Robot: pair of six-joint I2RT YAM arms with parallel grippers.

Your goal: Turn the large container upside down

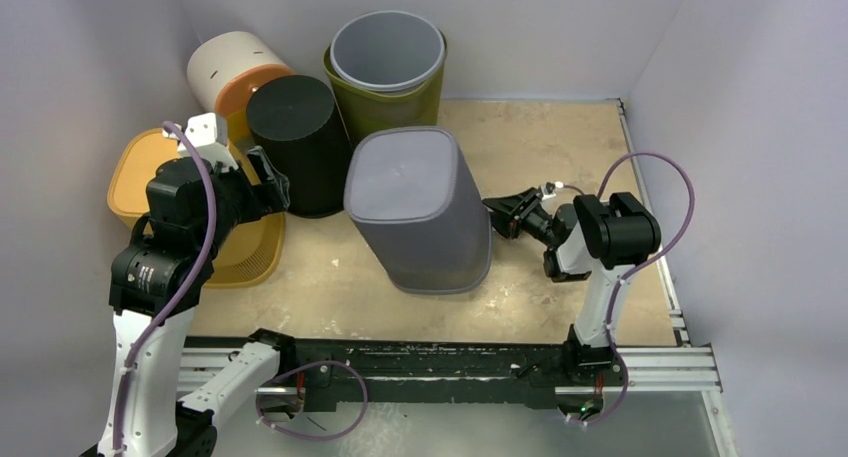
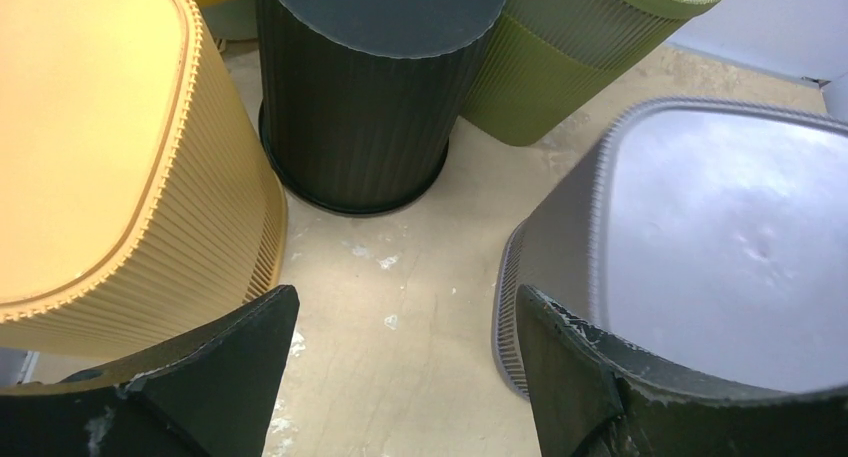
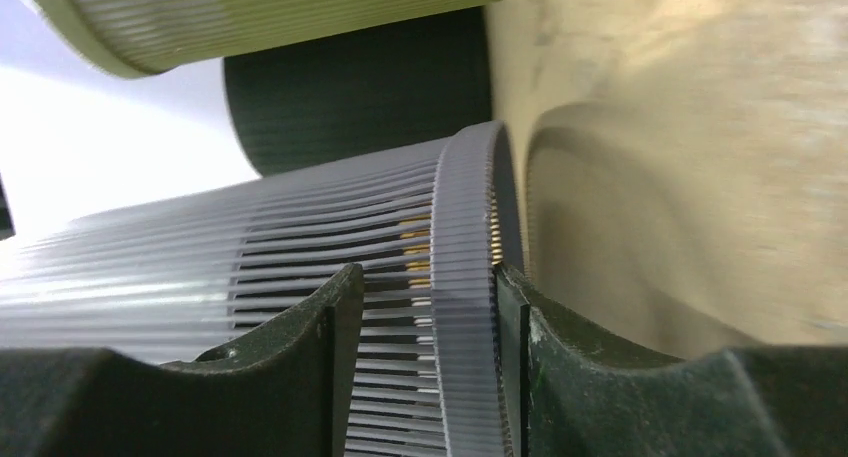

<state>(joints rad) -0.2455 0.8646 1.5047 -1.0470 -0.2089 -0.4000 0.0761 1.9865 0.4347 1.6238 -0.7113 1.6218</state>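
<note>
Two open grippers flanked the large grey ribbed plastic container (image 1: pixel 415 202), which stood upside down mid-table, smooth rounded-rectangular base up.

Right gripper (image 3: pixel 430 277), jaws parted, straddled the container's finely ridged rim band low on its side, not clenched on it. Left gripper (image 2: pixel 405 307), released and empty, hung over the tan tabletop (image 1: pixel 560 147): the container just to its right, a yellow ribbed rectangular bin (image 2: pixel 90 127) just to its left, a black ribbed round bin (image 2: pixel 360 87) ahead, and an olive ribbed bin (image 2: pixel 560 67) beyond, ahead and right.
</note>
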